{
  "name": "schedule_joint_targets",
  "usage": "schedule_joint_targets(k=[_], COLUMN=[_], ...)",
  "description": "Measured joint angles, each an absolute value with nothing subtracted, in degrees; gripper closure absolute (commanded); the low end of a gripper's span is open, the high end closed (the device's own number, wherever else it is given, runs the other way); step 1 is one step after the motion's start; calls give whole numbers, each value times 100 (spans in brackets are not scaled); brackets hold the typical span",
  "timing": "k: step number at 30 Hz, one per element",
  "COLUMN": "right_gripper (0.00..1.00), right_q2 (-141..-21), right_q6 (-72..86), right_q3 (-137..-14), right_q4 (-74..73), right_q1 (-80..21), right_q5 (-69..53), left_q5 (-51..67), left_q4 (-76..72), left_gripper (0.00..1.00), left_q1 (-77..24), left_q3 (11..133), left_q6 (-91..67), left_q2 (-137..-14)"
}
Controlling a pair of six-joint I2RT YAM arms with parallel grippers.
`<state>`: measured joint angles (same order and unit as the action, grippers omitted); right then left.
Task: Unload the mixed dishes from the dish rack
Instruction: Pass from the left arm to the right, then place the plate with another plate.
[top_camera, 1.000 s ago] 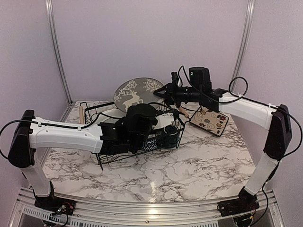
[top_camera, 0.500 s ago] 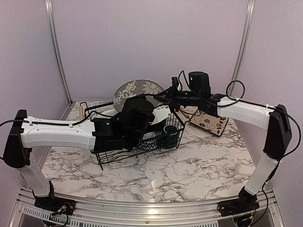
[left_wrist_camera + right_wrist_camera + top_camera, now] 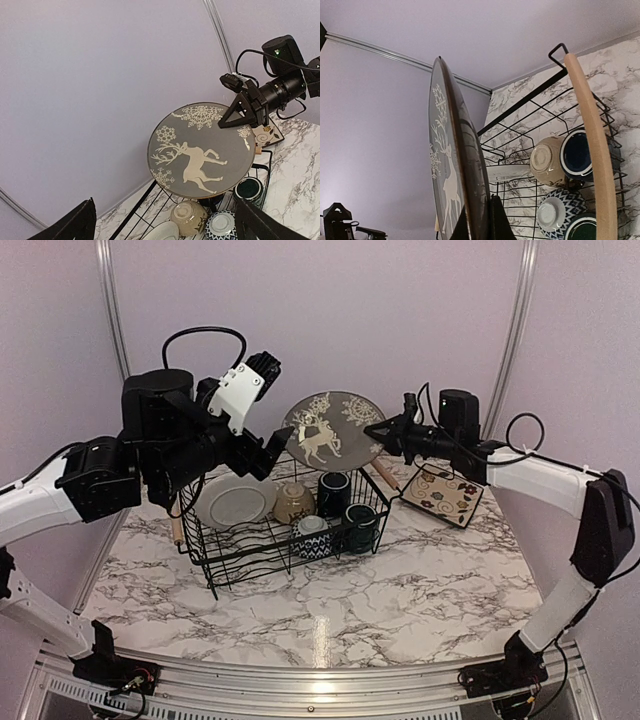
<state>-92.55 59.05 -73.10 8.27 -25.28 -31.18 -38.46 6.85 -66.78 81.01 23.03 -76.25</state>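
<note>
No legible text or labels anywhere

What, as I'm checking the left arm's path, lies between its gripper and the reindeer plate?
Nothing: the left wrist view shows only open air between the left gripper and the reindeer plate.

– What's in the rack?
– A round plate at 9 o'clock, bowls centre, mugs at 3.
– Outside?
– Above its 1 o'clock rim, the reindeer plate; on the table at 2, the square plate.

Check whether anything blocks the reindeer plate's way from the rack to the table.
Nothing visible does. The right hand holds the reindeer plate above the dish rack; the square floral plate takes some table to the rack's right.
</note>
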Motion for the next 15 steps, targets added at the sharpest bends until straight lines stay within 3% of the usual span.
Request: schedule_joint_targets(k=[8, 15], right_gripper=[100, 100], right_q2=[-8136, -7467], right_q6=[5266, 5177], right_q3=[-6724, -5854], right_q4=[572, 556], right_q1=[-1441, -187], right_q5=[-3107, -2978], left_q5=[-2794, -2639], left_q4=[860, 598], left_gripper=[1, 1], left_q1=[-5988, -5765], left_q3=[7636, 6943], left_q6=[843, 91], left_q2=[-6827, -6576])
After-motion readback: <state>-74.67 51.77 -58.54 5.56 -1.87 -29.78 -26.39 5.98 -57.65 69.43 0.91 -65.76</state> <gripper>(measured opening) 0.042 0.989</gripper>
